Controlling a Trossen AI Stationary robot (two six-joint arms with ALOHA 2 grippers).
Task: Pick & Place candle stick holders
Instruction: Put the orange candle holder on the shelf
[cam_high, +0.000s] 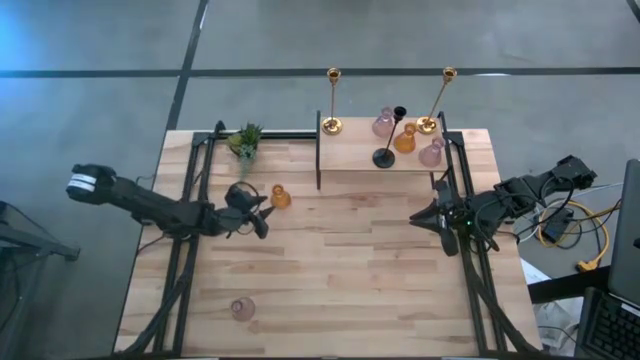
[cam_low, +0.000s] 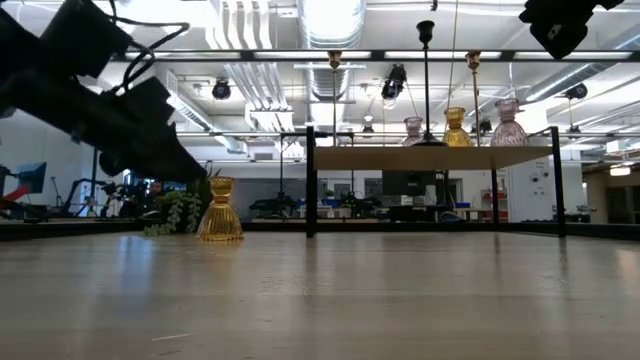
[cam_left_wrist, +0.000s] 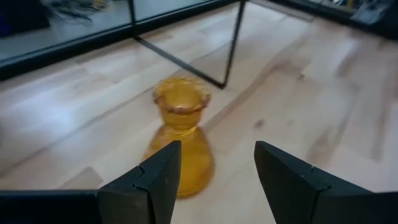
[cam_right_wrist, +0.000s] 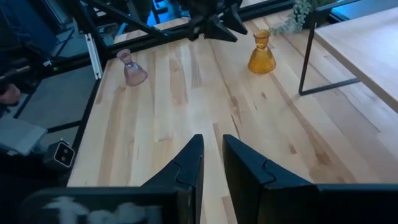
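An amber glass holder (cam_high: 280, 197) stands upright on its base on the wooden table, left of centre. My left gripper (cam_high: 262, 211) is open just left of it. In the left wrist view the holder (cam_left_wrist: 180, 140) stands just ahead of the two fingers, nearer one of them, and I see no touch. A pink glass holder (cam_high: 242, 308) stands near the front left. On the shelf (cam_high: 360, 162) at the back stand two tall gold holders (cam_high: 332, 100), a black stemmed one (cam_high: 388, 140), an amber one (cam_high: 405, 140) and two pink ones (cam_high: 431, 153). My right gripper (cam_high: 427, 220) is shut and empty at the table's right.
A small green plant (cam_high: 245, 140) stands at the far left, behind the amber holder. The shelf's thin black legs (cam_high: 319, 165) stand just right of the holder. Black frame rails (cam_high: 190, 200) run along both table sides. Bare wood lies across the middle and front.
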